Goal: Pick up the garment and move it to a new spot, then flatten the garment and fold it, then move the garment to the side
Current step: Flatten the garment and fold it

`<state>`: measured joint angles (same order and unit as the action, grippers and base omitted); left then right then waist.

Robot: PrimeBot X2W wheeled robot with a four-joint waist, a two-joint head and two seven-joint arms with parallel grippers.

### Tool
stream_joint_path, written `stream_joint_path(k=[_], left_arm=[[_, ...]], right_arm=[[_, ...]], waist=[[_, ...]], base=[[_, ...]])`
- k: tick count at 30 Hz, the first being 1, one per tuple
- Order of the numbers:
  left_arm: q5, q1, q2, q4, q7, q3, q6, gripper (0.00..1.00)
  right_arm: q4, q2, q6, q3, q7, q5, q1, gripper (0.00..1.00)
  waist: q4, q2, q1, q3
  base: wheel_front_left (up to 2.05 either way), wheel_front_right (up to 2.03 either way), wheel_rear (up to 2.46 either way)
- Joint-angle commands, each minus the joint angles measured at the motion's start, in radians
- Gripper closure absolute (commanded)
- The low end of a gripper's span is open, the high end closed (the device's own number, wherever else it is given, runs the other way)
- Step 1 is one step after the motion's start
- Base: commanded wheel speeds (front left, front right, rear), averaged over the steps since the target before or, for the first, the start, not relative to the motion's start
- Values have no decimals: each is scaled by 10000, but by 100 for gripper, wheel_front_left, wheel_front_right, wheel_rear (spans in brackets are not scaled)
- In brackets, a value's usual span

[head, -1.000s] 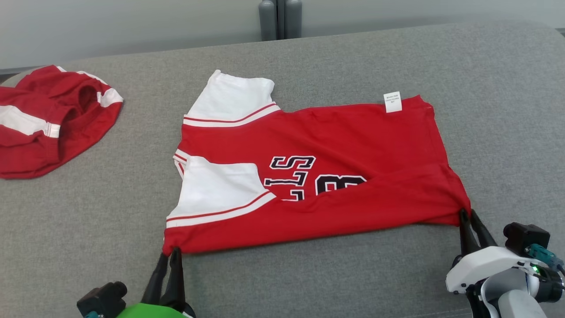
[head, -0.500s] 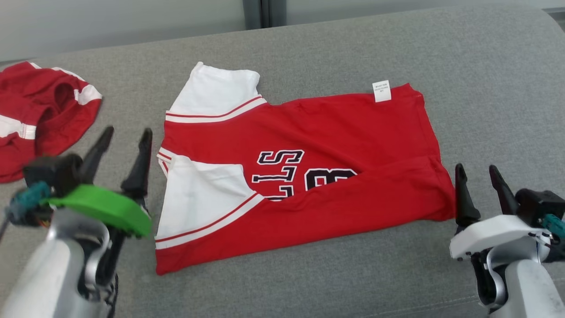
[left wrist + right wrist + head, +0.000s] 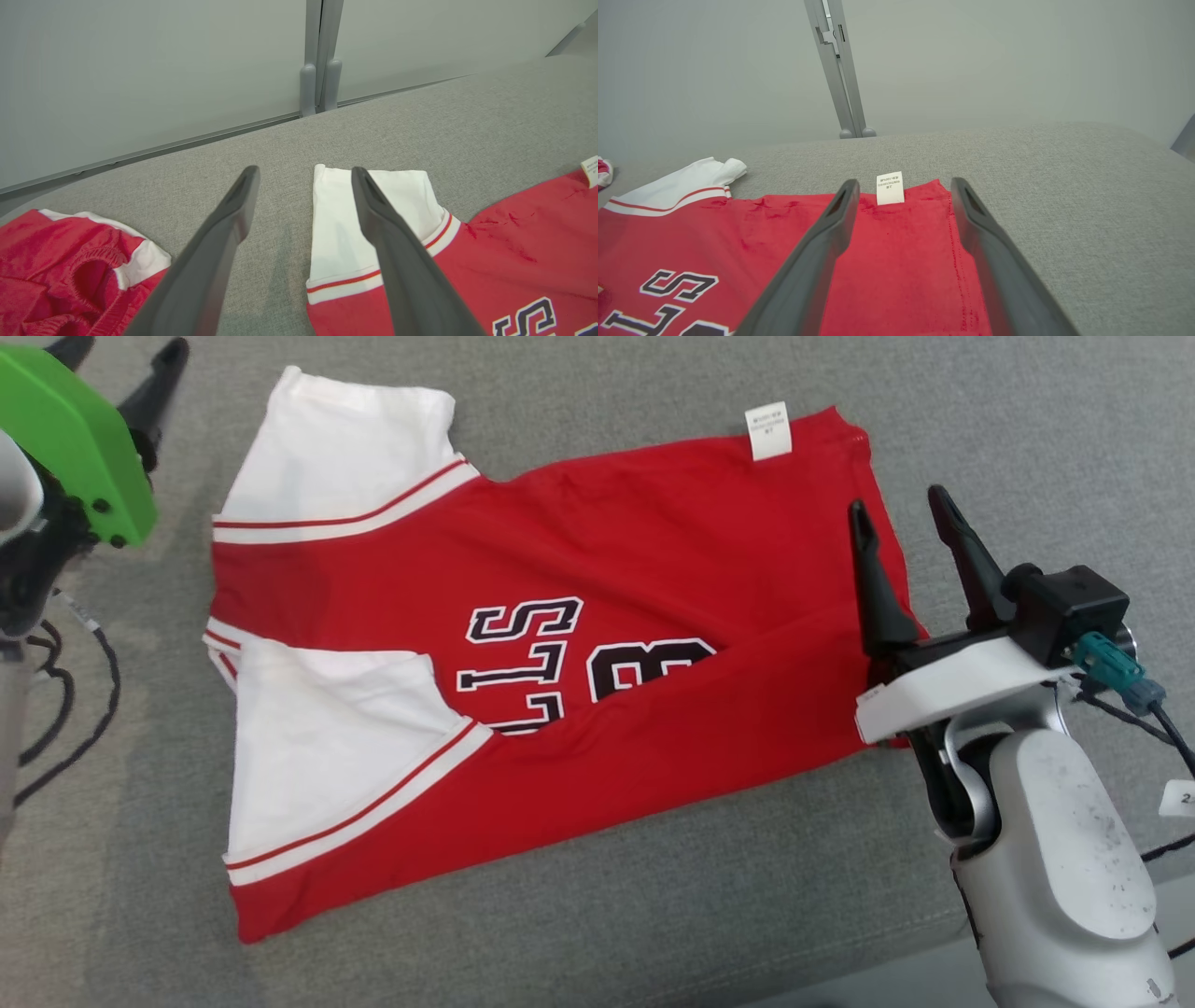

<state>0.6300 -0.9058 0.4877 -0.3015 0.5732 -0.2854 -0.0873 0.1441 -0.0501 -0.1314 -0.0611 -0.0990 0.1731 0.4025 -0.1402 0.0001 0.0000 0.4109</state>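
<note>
The jersey [image 3: 653, 541] lies partly folded on the tabletop [image 3: 1027, 411]. Left tool [image 3: 303, 173] and right tool [image 3: 896, 502] hang released; more folds likely remain.

Green wrist cover [image 3: 70, 443], white forearm [image 3: 1055, 840], dark tapered fingers [image 3: 873, 581]

Grey fabric surface [image 3: 653, 915]: woven, padded, far edge rounded. Behind it are pale grey-green wall panels [image 3: 140, 70], plain and matte. Grey upright post [image 3: 322, 46] stands at the panel seam, with two rounded feet at its base. Thin metal rail [image 3: 140, 154] runs along the panels' foot. Light even — shadows soft.
</note>
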Motion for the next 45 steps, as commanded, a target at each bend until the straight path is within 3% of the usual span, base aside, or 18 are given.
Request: stream_joint_path(k=[1,14,24,26,27,28,34,45], left_arm=[[-32,-265,228,-165,142,-29,-73,0],[342,-950,1260,-1058,1264,349,65,0],[494,-839,1455,-843,2046,281,257,0],[550,-769,1411,-796,2215,194,276,61],[568,-738,1387,-739,2256,145,257,87],[572,-727,1361,-689,2262,122,245,100],[337,-772,1176,-343,1683,-196,8,100],[694,-636,90,-18,227,-1330,-394,100]], right_arm=[[-71,-6,15,-137,-114,21,265,0],[-261,-3,15,-725,-511,201,1048,0],[53,-4,15,-903,-802,400,1328,0],[127,-6,15,-964,-821,399,1441,0],[165,-4,15,-988,-810,376,1485,0],[195,-6,15,-983,-792,308,1524,0],[566,-50,15,-867,-338,-265,2048,0],[2041,-1319,15,-1331,1169,-624,3496,0]], waist=[[-1073,-1,0,1200],[-2195,-1,0,2314],[-2406,-1,0,2463],[-2429,-1,0,2448],[-2425,-1,0,2431],[-2406,-1,0,2408],[-1968,-1,0,2031],[-388,-1,0,770]], base=[[0,0,0],[0,0,0],[0,0,0],[0,0,0],[0,0,0],[0,0,0],[0,0,0],[0,0,0]])
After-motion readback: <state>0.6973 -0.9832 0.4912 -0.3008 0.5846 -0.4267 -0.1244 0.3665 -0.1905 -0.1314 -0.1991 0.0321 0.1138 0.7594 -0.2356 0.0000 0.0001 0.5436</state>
